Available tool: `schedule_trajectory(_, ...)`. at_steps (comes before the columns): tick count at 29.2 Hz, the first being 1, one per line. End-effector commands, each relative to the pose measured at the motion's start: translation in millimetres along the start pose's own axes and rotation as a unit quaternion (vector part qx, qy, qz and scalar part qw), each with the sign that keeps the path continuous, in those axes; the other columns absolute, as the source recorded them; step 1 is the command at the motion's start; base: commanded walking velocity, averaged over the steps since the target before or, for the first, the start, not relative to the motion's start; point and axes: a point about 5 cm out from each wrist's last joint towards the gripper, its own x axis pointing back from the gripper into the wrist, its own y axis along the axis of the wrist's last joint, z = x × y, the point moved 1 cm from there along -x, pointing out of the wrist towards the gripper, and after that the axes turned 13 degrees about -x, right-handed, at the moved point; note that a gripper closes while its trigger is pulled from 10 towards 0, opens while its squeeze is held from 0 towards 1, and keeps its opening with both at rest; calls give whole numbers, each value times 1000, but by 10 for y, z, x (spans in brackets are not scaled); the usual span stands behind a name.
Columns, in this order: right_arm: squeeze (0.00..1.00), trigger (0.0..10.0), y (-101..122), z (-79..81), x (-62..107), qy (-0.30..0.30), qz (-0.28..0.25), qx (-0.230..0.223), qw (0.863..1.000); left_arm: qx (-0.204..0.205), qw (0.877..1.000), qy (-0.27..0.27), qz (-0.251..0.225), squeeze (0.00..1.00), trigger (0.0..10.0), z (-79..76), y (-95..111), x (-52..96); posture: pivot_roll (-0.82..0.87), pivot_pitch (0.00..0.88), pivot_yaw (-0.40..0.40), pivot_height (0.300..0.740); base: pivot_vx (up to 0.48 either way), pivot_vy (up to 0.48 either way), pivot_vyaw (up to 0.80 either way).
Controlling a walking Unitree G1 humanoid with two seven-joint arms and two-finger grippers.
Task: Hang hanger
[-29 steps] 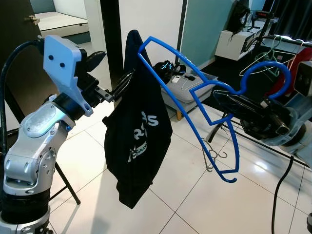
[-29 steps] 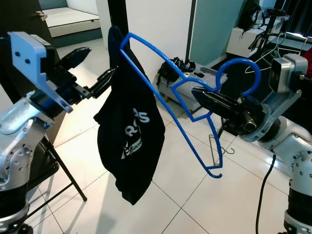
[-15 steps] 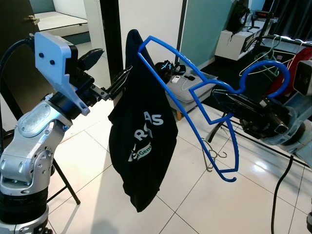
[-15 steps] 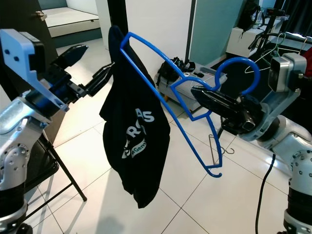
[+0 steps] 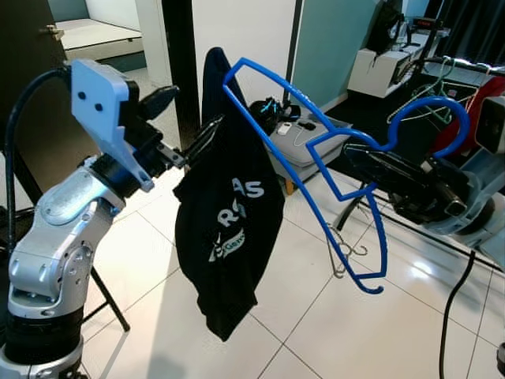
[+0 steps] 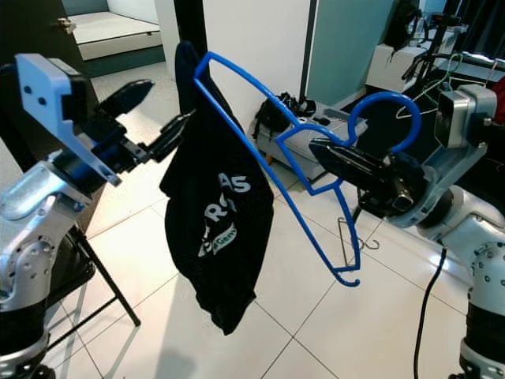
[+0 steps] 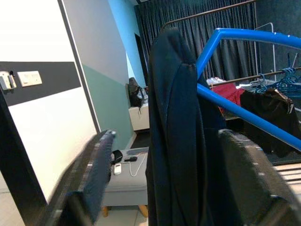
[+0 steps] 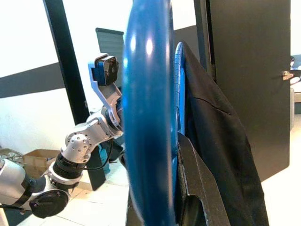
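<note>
A blue plastic hanger point(image 5: 276, 79) is held out in front of me, tilted, with its hook toward my right arm. My right gripper point(image 5: 379, 170) is shut on the hanger just below the hook. A black T-shirt point(image 5: 233, 213) with white lettering hangs from the hanger's far left end. My left gripper point(image 5: 185, 118) stands open beside the shirt's upper edge, its lower finger point(image 5: 207, 133) at the cloth. In the left wrist view the shirt point(image 7: 178, 141) and the blue bar point(image 7: 244, 35) lie ahead between the spread fingers point(image 7: 94, 174).
A grey padded bench point(image 5: 304, 146) with small items stands behind the hanger. A clothes rack point(image 5: 442, 79) with hangers is at the back right. A thin wire stand point(image 5: 347, 253) and a black cable point(image 5: 454, 292) are on the tiled floor; black stand legs point(image 5: 102, 292) are at my left.
The shirt hangs about as low as before. The left gripper drew back, then came in again to the shirt's edge. The right arm and hanger held still.
</note>
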Motion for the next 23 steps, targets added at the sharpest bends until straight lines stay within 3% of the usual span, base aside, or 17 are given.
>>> schedule_trajectory(1, 0, 10000, 79, 53, -15, 14, -8, 20, 1000, 9, 1000, -4, 5, 0, 0, -40, -39, -3, -26, 0, -34, 740, 0, 0, 0)
schedule_trajectory(23, 0, 10000, 77, 47, 15, 14, -6, 19, 1000, 11, 1000, 3, 7, 0, 0, -5, -49, 9, -25, 0, -35, 740, 0, 0, 0)
